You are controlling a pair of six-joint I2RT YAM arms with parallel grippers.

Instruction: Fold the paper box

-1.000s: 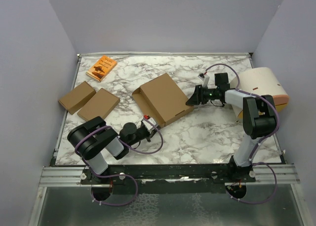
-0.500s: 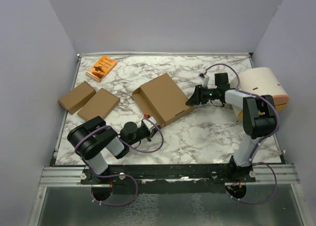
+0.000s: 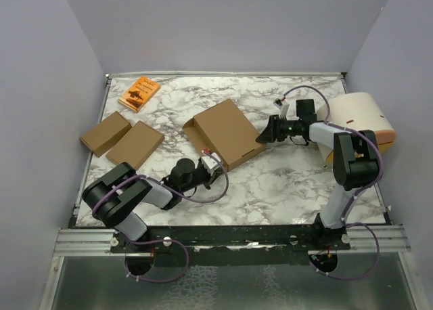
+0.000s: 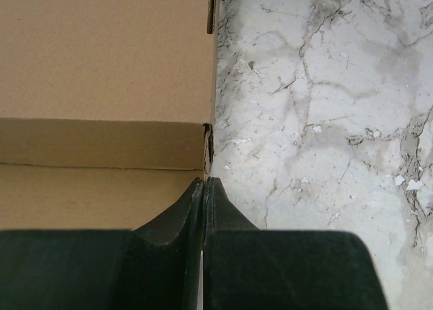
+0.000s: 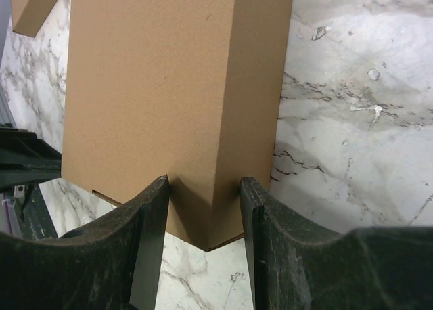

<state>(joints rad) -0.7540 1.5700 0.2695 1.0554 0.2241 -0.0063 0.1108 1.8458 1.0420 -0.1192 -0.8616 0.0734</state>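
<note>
In the middle of the marble table [image 3: 284,181] your paper box [image 3: 223,130] sits, plain brown on every face you can see. Your right gripper [image 5: 204,188] has its fingers spread, straddling the box's right corner. Your left gripper [image 4: 204,183] has its fingers pressed together at the near corner. The orange book [image 3: 139,93] at far left bears dark cover print too small to read.
</note>
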